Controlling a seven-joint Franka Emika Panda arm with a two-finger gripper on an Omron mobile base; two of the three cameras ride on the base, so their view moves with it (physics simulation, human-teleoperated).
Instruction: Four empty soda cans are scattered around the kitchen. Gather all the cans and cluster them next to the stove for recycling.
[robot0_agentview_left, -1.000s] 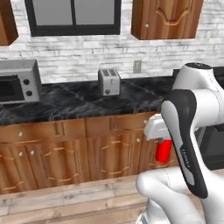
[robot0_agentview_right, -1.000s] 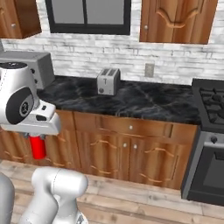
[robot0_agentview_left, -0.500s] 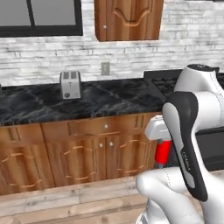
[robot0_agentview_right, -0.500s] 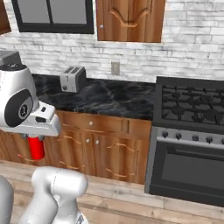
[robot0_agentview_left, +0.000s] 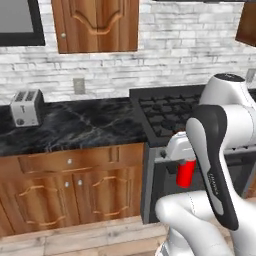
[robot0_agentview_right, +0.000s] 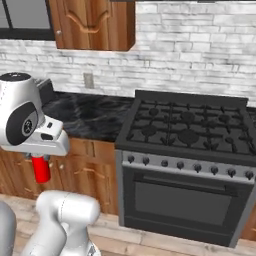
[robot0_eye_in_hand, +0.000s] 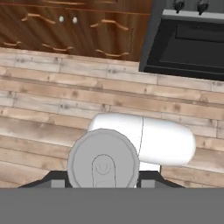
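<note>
1. A small bright red cylindrical soda can (robot0_agentview_left: 185, 173) hangs upright below the robot's white hand, held off the floor in front of the lower cabinets and oven front
2. In the hand view the can's round silvery top (robot0_eye_in_hand: 103, 164) sits right at the bottom, between the dark finger tips
3. The two-finger gripper (robot0_agentview_right: 41, 161) is clamped on the can, its jaws pressed against the can's sides
4. The black gas stove (robot0_agentview_right: 189, 131) with cast grates, a row of knobs and a dark oven door stands just beyond the can, to its right in the right base view
5. A black marble counter (robot0_agentview_left: 85, 128) runs left from the stove over brown wooden cabinets (robot0_agentview_left: 65, 187)
6. A silver two-slot toaster (robot0_agentview_left: 26, 107) stands on that counter, well apart from the stove
7. Pale wooden floor planks (robot0_eye_in_hand: 87, 100) lie beneath the can
</note>
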